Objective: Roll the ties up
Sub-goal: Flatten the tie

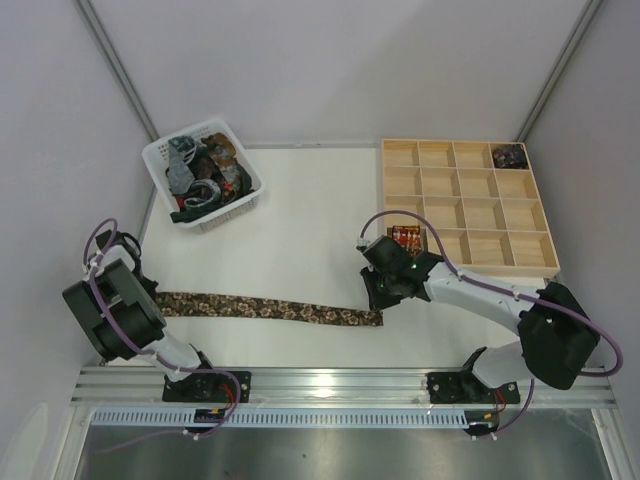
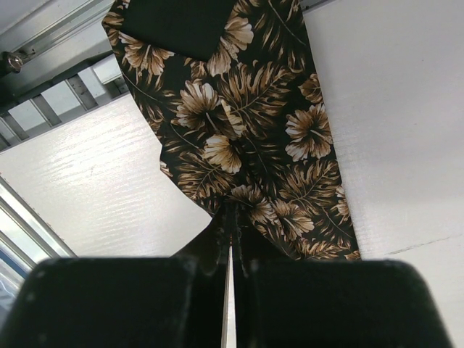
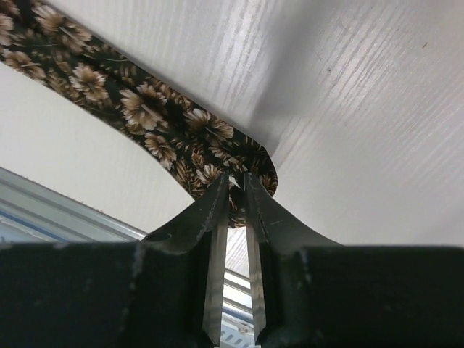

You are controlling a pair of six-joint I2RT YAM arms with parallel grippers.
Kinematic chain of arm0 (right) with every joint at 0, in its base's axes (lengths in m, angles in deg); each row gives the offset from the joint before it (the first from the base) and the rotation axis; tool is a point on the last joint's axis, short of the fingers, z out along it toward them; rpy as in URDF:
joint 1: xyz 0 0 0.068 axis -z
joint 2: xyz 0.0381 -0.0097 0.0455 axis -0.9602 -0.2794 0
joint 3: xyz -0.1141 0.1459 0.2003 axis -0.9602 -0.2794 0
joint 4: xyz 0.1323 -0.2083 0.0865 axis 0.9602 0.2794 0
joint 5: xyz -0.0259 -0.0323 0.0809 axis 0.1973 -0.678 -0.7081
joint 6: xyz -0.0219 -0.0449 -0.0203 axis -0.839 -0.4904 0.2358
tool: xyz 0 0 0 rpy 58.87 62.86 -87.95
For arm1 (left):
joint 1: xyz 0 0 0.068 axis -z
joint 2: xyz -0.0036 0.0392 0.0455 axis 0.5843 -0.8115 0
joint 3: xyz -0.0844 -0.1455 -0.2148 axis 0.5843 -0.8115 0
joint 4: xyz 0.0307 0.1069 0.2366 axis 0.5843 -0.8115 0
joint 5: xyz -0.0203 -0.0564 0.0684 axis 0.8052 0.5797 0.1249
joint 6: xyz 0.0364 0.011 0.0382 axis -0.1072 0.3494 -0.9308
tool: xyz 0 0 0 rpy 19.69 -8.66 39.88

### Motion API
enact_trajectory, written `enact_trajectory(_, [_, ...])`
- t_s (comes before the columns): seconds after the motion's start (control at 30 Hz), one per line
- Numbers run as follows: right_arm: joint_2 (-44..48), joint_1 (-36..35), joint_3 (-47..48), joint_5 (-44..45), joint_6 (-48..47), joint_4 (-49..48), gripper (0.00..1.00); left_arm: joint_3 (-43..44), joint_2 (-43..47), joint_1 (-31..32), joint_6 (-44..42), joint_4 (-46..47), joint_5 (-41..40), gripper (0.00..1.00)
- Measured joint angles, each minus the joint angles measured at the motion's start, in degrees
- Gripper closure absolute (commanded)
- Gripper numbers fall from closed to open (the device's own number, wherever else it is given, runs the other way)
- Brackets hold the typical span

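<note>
A dark brown tie (image 1: 270,309) with a tan leaf print lies stretched across the front of the white table. My left gripper (image 1: 152,300) is at its left end. In the left wrist view the jaws are shut on the tie's wide end (image 2: 246,138), the fabric pinched at my left gripper (image 2: 233,212). My right gripper (image 1: 378,297) is at the tie's right end. In the right wrist view my right gripper (image 3: 238,183) is just over the narrow, curled end of the tie (image 3: 152,119), with only a thin gap between the fingers.
A white basket (image 1: 250,195) holding several more ties stands at the back left. A wooden compartment tray (image 1: 465,205) sits at the back right, with a dark rolled tie (image 1: 510,155) in its far corner cell and a red one (image 1: 405,237) in a near-left cell.
</note>
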Motion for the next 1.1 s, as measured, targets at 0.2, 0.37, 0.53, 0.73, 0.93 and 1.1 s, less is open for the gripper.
enact_trajectory(0.2, [5.29,-2.67,0.37,-1.44,-0.83,1.46,0.73,0.00,0.00,0.02,-0.02,0.02,-0.04,0.99])
enact_trajectory(0.37, [8.79,-7.30,-3.30,-1.07,0.81,1.92,0.80,0.00,0.00,0.02,-0.02,0.02,-0.09,1.00])
enact_trajectory(0.53, [9.11,-7.65,-5.57,2.84,3.93,2.14,0.76,-0.02,0.02,0.04,-0.07,0.02,-0.13,0.99])
enact_trajectory(0.73, [7.04,-7.58,-5.53,6.43,5.84,0.68,0.75,-0.02,0.02,0.07,-0.39,0.13,-0.48,1.00])
enact_trajectory(0.93, [4.46,-5.88,-5.53,8.07,6.25,-1.31,0.75,-0.02,0.02,0.07,-0.44,0.17,-0.57,0.99])
enact_trajectory(1.1, [0.57,-3.10,-5.53,8.94,6.71,-4.22,0.75,-0.02,0.02,0.07,-0.44,0.22,-0.74,0.99])
